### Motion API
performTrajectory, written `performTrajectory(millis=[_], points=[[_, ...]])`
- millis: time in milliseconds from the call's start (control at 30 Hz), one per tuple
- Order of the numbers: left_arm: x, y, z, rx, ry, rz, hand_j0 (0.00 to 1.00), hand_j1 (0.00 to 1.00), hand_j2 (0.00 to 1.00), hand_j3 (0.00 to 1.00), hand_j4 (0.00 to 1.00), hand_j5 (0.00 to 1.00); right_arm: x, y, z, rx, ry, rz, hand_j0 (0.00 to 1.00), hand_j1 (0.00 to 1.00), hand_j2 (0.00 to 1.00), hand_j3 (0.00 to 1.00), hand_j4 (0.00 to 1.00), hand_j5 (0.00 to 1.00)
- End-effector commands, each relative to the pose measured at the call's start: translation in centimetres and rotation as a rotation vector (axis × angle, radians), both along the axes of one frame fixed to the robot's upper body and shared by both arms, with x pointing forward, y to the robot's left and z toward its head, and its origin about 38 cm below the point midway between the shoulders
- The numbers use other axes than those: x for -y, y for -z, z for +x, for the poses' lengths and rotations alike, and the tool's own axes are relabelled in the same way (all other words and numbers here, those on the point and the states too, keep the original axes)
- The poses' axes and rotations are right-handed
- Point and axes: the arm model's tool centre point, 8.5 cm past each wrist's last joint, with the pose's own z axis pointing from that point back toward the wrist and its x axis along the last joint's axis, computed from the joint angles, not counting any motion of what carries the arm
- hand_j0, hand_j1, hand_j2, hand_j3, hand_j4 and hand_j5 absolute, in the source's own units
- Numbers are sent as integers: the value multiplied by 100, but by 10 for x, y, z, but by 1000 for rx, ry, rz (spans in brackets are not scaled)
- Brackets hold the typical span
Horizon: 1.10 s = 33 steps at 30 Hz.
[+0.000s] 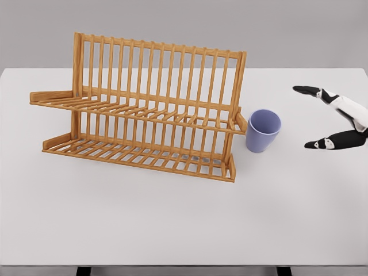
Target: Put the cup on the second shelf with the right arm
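A lavender cup (263,130) stands upright on the white table, just right of the wooden dish rack (144,109). The rack has two slatted shelves, an upper one (138,108) and a lower one (138,152), both bare. My right hand (313,118) comes in from the right edge, to the right of the cup and apart from it. Its fingers (307,90) and thumb are spread wide, with nothing between them. The left arm is out of view.
The white table (172,218) reaches to the front edge near the bottom of the picture. The rack's right end post stands close beside the cup.
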Motion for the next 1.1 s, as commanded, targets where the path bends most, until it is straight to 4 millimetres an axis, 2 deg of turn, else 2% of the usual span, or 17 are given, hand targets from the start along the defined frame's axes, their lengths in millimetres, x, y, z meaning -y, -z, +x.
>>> performTrajectory(millis=[0, 100, 267, 500, 600, 733, 933, 1067], points=[[0, 0, 0, 0, 0, 1, 100, 100, 100, 100, 100, 100, 3, 11, 5, -103, 44, 63, 100, 100, 100, 100, 100, 100], [0, 0, 0, 0, 0, 1, 100, 100, 100, 100, 100, 100, -1, 16, 12, -187, 79, 156, 100, 100, 100, 100, 100, 100], [0, 0, 0, 0, 0, 1, 100, 100, 100, 100, 100, 100, -10, 41, 17, -255, 110, 244, 100, 100, 100, 100, 100, 100], [0, 0, 0, 0, 0, 1, 100, 100, 100, 100, 100, 100, -16, 51, 18, -264, 107, 320, 100, 100, 100, 100, 100, 100], [0, 0, 0, 0, 0, 1, 100, 100, 100, 100, 100, 100, -14, 59, 16, -285, 119, 319, 100, 100, 100, 100, 100, 100], [0, 0, 0, 0, 0, 1, 100, 100, 100, 100, 100, 100, -7, 80, 13, -337, 154, 325, 100, 100, 100, 100, 100, 100], [0, 0, 0, 0, 0, 1, 100, 100, 100, 100, 100, 100, 0, 91, 11, -372, 181, 382, 100, 100, 100, 100, 100, 100], [0, 0, 0, 0, 0, 1, 100, 100, 100, 100, 100, 100, -3, 100, 10, -386, 187, 404, 100, 100, 100, 100, 100, 100]])
